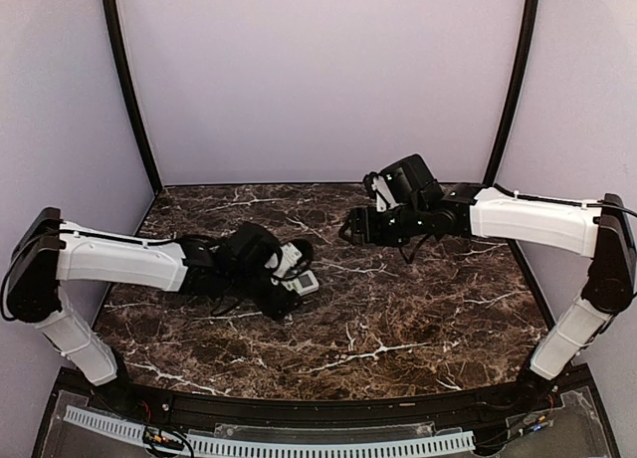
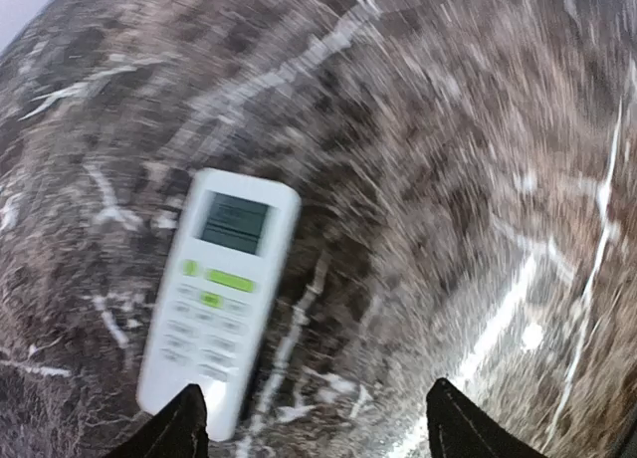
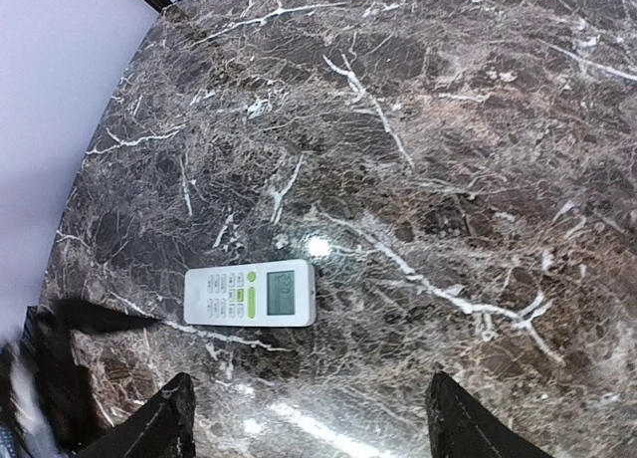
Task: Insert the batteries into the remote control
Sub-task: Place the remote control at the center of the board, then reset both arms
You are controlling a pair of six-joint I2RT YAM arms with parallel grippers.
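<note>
Remote control [image 2: 221, 299] face up on marble table [image 2: 468, 159].
Left gripper [image 2: 314, 413] wide, remote beside one fingertip; right gripper [image 3: 309, 403] wide, remote ahead.

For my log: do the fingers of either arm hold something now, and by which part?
Nothing is held. The remote control lies face up on the table; the left fingers and right fingers are open and empty.

Left claw [image 2: 317, 430] spread wide, held low; right claw [image 3: 311, 428] spread wide, held higher, pointing inward
</note>
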